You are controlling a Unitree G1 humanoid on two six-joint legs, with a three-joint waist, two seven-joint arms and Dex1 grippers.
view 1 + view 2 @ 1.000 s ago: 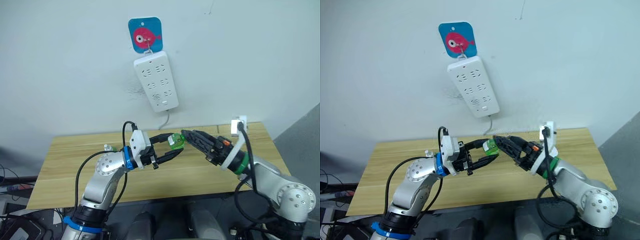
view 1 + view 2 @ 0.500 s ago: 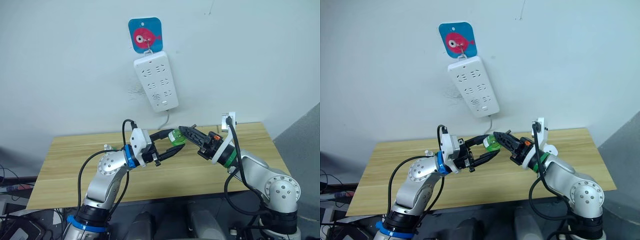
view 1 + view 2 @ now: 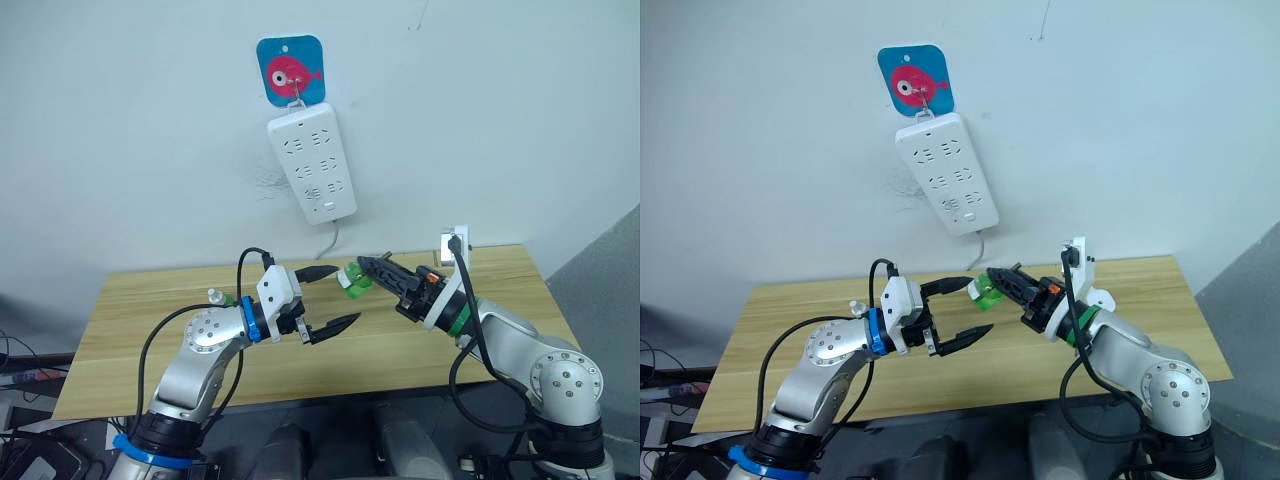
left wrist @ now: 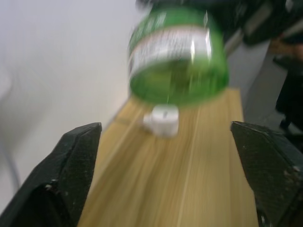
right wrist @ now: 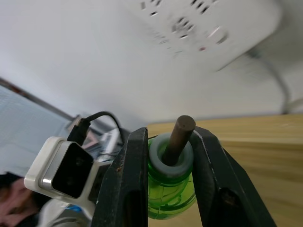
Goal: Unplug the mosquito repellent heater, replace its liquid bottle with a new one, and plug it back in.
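Above the bench (image 3: 120, 330), your right hand (image 3: 362, 272) clamps the green bottle (image 3: 352, 277); your left hand (image 3: 325, 298) gapes just beside it.

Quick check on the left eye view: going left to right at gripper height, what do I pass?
Small bottle standing on the table → left gripper, open → green bottle → right gripper, shut on it.
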